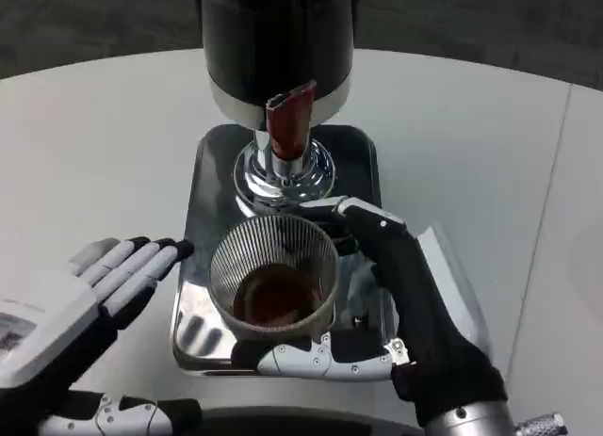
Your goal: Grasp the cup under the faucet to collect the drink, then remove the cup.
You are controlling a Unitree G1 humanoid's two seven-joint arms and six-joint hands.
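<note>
A ribbed clear cup (273, 276) with brown drink in its bottom is held just above the shiny metal tray (212, 163), in front of the faucet. The black dispenser (278, 40) rises at the back with its red tap lever (289, 121) above a chrome base (283, 172). My right hand (386, 295) grips the cup, fingers curving round its far side and thumb along its near side. My left hand (89, 304) hovers open just left of the tray, fingers apart and pointing toward the cup, not touching it.
The white round table (490, 144) spreads on all sides of the tray. A seam in the tabletop runs down the right side. Dark floor lies beyond the table's far edge.
</note>
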